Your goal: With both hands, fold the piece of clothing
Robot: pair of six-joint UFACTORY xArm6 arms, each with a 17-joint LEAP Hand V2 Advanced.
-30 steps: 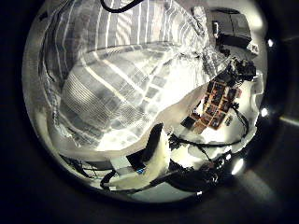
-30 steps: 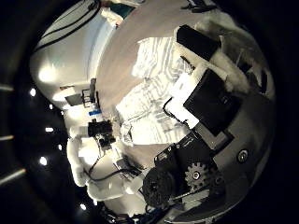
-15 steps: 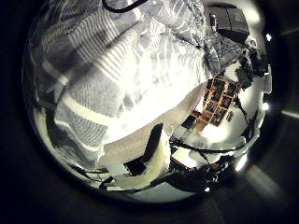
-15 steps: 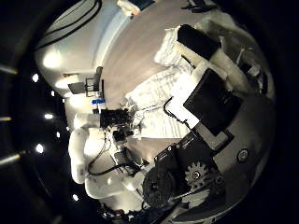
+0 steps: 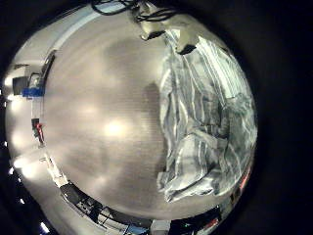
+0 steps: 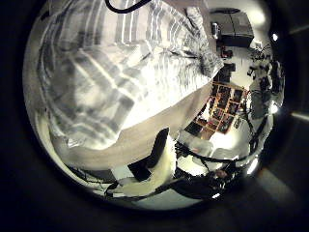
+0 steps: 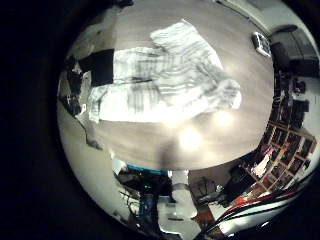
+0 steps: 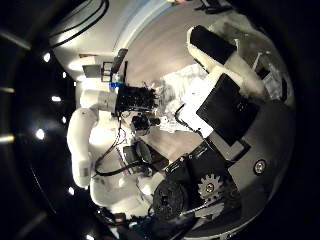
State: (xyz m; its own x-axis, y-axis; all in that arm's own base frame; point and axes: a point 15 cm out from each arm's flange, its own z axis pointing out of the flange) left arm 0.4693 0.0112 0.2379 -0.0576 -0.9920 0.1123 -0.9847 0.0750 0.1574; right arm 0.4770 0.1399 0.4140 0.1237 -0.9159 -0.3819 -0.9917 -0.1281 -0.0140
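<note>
Striped shirt point(image 7: 165, 72) rumpled on tabletop point(image 5: 98, 117), below both palms, closer to left; finger state of either hand: cannot tell.

Four palm cams, no outside view here.

Both left palm views look down at the striped garment point(image 5: 205, 113) on the table point(image 5: 98, 108); the thumb-side one sits much closer, cloth filling it. The right little-finger view sees the whole garment from farther off. The right thumb-side view faces the other hand point(image 8: 135, 100) past its own fingers point(image 8: 225, 95).
</note>
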